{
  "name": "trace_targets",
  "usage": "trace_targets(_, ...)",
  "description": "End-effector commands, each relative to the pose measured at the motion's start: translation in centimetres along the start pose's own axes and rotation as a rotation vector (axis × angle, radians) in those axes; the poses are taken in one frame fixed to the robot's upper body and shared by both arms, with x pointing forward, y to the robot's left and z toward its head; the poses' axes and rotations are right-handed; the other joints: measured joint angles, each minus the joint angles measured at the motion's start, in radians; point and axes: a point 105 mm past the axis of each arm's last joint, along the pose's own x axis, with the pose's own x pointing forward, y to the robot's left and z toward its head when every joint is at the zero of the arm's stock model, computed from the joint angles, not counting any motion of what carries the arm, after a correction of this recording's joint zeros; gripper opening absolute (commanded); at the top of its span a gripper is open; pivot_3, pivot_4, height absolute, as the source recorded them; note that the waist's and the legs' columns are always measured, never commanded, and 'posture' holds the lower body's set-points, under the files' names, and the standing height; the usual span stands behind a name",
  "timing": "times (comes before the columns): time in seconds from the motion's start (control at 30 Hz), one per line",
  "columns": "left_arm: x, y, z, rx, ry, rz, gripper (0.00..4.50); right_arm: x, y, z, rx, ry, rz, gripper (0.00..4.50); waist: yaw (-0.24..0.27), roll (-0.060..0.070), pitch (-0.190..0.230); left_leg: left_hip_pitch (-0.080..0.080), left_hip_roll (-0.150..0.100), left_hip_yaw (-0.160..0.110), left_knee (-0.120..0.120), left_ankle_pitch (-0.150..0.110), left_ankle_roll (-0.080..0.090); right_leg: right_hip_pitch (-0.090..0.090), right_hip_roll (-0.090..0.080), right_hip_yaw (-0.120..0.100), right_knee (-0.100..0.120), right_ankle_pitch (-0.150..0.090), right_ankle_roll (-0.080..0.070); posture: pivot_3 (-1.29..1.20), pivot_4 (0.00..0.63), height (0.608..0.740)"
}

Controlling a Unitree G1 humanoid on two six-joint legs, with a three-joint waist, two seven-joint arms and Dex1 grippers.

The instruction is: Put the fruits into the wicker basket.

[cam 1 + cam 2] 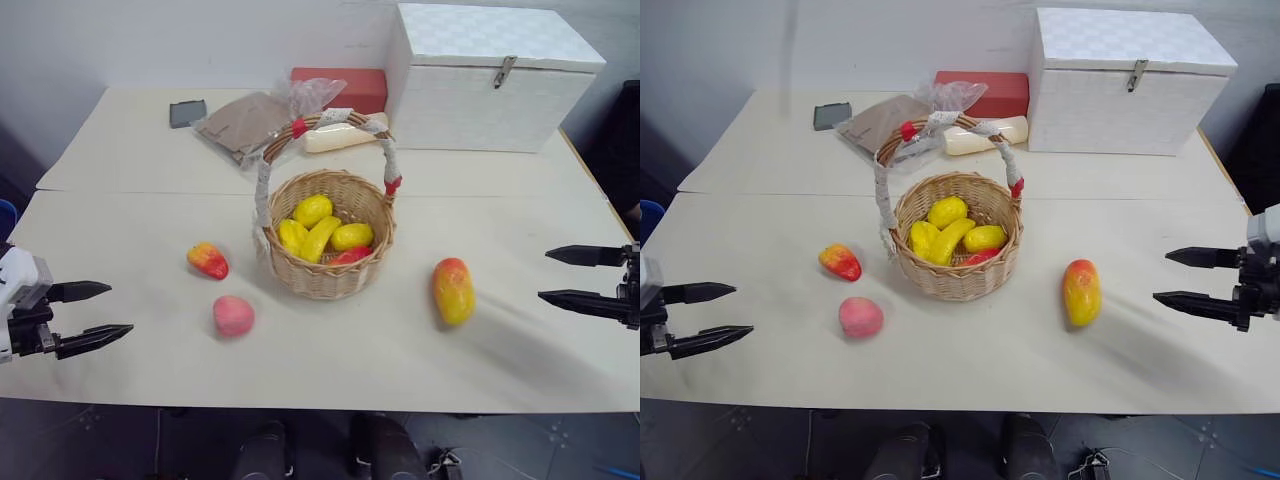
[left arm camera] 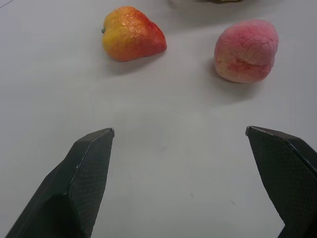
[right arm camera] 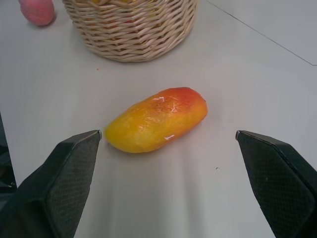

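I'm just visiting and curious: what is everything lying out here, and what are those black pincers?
wicker basket: one, tan, table centre, holding yellow fruits and a red one
small mango: one, red-orange, left of the basket
peach: one, pink, nearer than the small mango
large mango: one, yellow-red, right of the basket
white box: one, far right
red box: one, behind the basket
plastic bag: one, clear, far side
dark flat item: one, far left
left tool: black, open, empty
right tool: black, open, empty
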Motion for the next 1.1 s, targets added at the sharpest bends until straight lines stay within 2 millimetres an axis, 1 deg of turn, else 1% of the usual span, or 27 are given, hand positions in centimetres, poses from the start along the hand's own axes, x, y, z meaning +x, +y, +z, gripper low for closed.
trace_targets(0.03,0.5,0.2,1.8,0.056,-0.041,-0.015,4.5,-0.2,1.0,2.4,-0.027,-0.044,0.039,4.48,-0.001,0.0,0.0,0.0,0.0,0.0,0.0,0.0,0.0,0.0,0.0,0.0,0.0,0.0,0.0,0.0,0.15,0.74)
trace_targets(0.13,1.6,0.3,2.7,0.12,-0.028,-0.057,4.5,0.8,2.7,4.9,-0.092,-0.089,0.114,4.48,0.0,0.0,0.0,0.0,0.0,0.0,0.001,-0.002,0.003,0.0,0.0,0.001,0.001,0.0,0.001,0.0,0.15,0.74)
trace_targets(0.2,3.1,0.8,3.0,0.187,0.003,-0.077,4.5,2.2,4.9,7.6,-0.176,-0.155,0.19,4.48,0.0,0.001,0.0,0.001,0.001,0.0,0.0,-0.002,0.003,0.0,0.0,0.004,0.001,0.0,0.0,0.0,0.15,0.74)
trace_targets(0.23,3.6,1.0,3.2,0.207,0.012,-0.084,4.5,2.6,5.7,8.4,-0.203,-0.175,0.213,4.48,0.001,0.003,0.002,0.001,0.001,0.0,0.0,-0.002,0.003,0.0,0.0,0.006,0.001,0.0,0.0,0.0,0.15,0.74)
trace_targets(0.27,4.0,1.0,3.5,0.22,0.014,-0.103,4.5,3.0,6.5,9.0,-0.223,-0.193,0.232,4.48,0.002,0.003,0.002,0.001,0.001,0.0,0.0,-0.001,0.003,0.0,0.0,0.007,0.002,0.0,0.0,0.0,0.15,0.74)
trace_targets(0.33,4.7,0.1,3.9,0.233,0.02,-0.19,4.5,3.8,8.4,10.1,-0.262,-0.212,0.288,4.48,0.002,0.003,0.002,0.001,0.001,0.0,-0.001,-0.001,0.001,-0.001,0.002,0.007,0.002,0.0,0.0,0.0,0.15,0.74)
trace_targets(0.37,5.1,-0.1,4.3,0.246,0.015,-0.213,4.5,4.4,9.2,10.5,-0.284,-0.221,0.308,4.48,0.002,0.002,0.002,0.001,0.002,0.0,-0.001,-0.001,0.0,-0.001,0.002,0.007,0.001,0.0,0.0,0.0,0.15,0.74)
trace_targets(0.4,5.5,0.0,4.6,0.252,0.006,-0.208,4.5,4.8,9.9,10.8,-0.302,-0.229,0.319,4.48,0.002,0.001,0.002,0.001,0.002,0.0,-0.001,-0.001,-0.002,-0.001,0.002,0.007,0.0,0.0,0.0,0.0,0.15,0.74)
trace_targets(0.47,5.9,0.4,5.1,0.257,-0.007,-0.192,4.5,5.2,10.4,11.1,-0.315,-0.237,0.323,4.48,0.002,0.001,0.003,-0.001,0.002,0.002,0.0,-0.002,-0.003,-0.002,0.003,0.007,-0.001,0.0,0.0,0.0,0.15,0.74)
trace_targets(0.57,6.7,1.3,5.4,0.311,-0.002,-0.171,4.5,5.4,11.4,11.5,-0.325,-0.241,0.361,4.48,0.003,0.001,0.003,-0.004,0.002,0.003,0.002,-0.003,-0.001,-0.002,0.003,0.006,0.0,0.001,0.002,0.0,0.15,0.74)
trace_targets(0.63,6.9,1.0,5.8,0.305,-0.01,-0.213,4.5,5.4,11.6,11.6,-0.326,-0.243,0.365,4.48,0.003,0.001,0.003,-0.005,0.001,0.003,0.004,-0.003,0.001,-0.002,0.004,0.001,-0.001,0.002,0.003,0.0,0.15,0.74)
trace_targets(0.7,7.0,0.2,6.1,0.313,-0.011,-0.269,4.5,5.5,11.5,11.6,-0.321,-0.245,0.355,4.48,0.001,0.001,0.003,-0.008,0.002,0.003,0.008,-0.004,0.002,-0.003,0.004,0.0,0.0,0.002,0.004,0.0,0.15,0.74)
trace_targets(0.83,8.3,2.0,6.2,0.377,0.004,-0.173,4.5,5.8,11.5,11.4,-0.308,-0.248,0.342,4.48,0.005,0.0,0.003,-0.011,0.001,0.003,0.014,-0.005,0.004,-0.004,0.006,0.0,-0.001,0.003,0.006,0.0,0.15,0.74)
trace_targets(0.97,9.3,3.1,5.3,0.473,0.071,-0.157,4.5,6.0,11.6,11.4,-0.299,-0.252,0.333,4.48,0.005,0.0,0.003,-0.011,0.0,0.002,0.015,-0.004,0.006,-0.004,0.005,0.0,0.001,0.004,0.007,0.0,0.15,0.74)
trace_targets(1.1,11.1,4.1,5.2,0.54,0.089,-0.141,4.5,5.9,11.5,11.7,-0.28,-0.268,0.317,4.48,0.007,0.0,0.003,-0.011,0.0,0.002,0.015,-0.004,0.006,-0.004,0.002,0.0,0.001,0.004,0.007,0.0,0.15,0.74)
